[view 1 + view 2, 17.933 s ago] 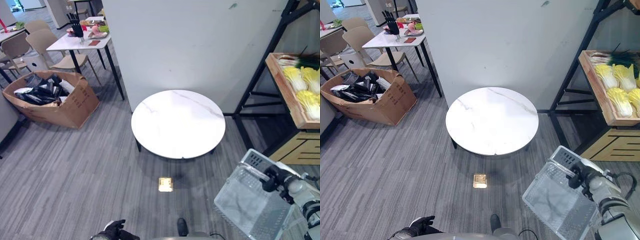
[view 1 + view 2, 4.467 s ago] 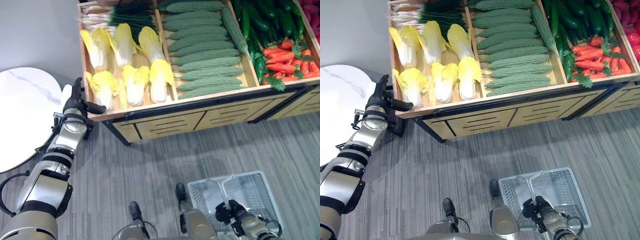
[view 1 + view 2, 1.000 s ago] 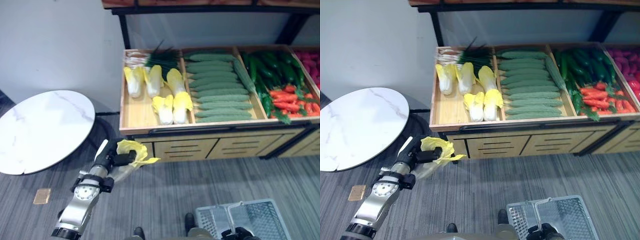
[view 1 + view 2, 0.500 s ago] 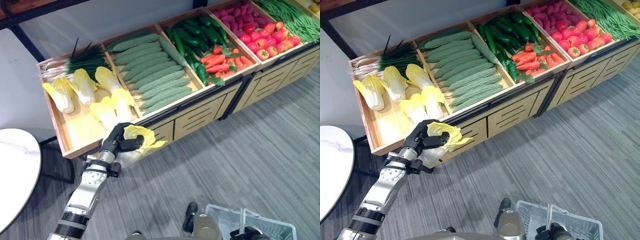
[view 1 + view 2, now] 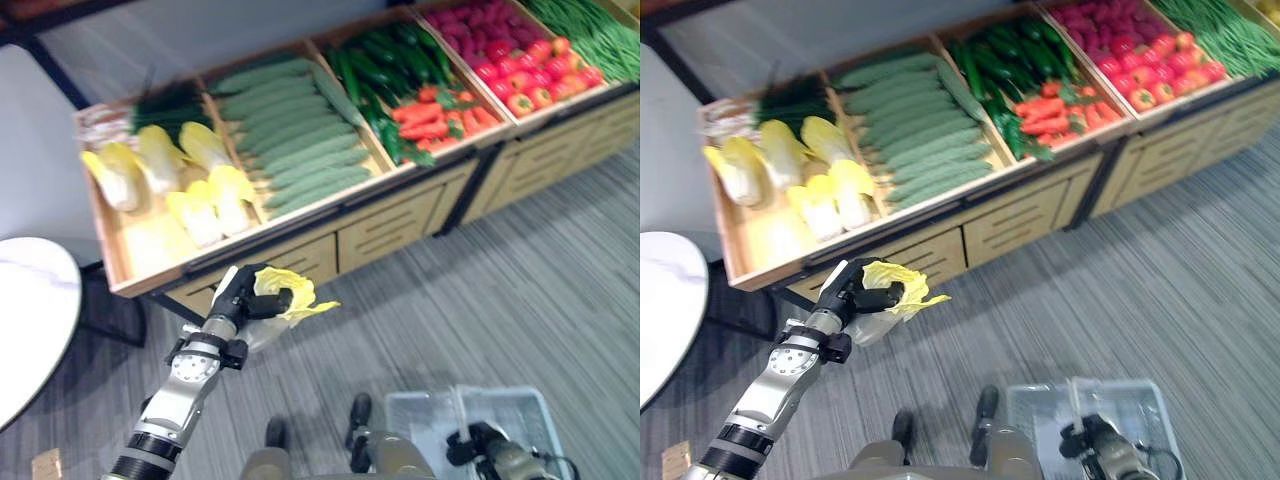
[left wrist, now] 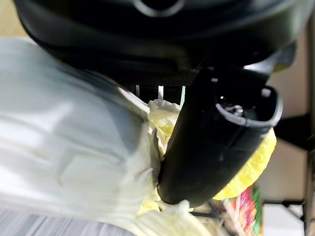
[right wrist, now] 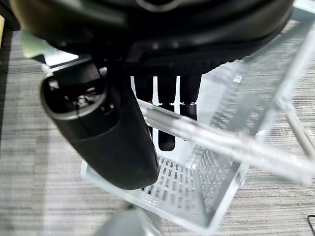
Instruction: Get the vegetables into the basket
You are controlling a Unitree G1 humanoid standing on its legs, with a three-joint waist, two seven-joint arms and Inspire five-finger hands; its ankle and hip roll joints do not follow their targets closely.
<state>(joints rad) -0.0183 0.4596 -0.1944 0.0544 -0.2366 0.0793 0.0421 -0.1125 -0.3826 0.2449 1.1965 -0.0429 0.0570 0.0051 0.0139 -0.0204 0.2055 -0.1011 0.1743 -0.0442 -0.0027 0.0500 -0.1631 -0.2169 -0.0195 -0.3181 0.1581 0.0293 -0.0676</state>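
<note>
Your left hand [image 5: 238,296] is clamped round the yellow-leafed napa cabbage [image 5: 288,295]; your right hand [image 5: 482,446], at five o'clock, grips the clear plastic basket's [image 5: 520,420] handle [image 7: 216,142].

The left robot hand [image 5: 238,295] partly hides the cabbage [image 5: 287,293] it grips.

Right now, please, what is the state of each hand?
Left hand: closed on the napa cabbage.
Right hand: closed on the basket handle.
</note>
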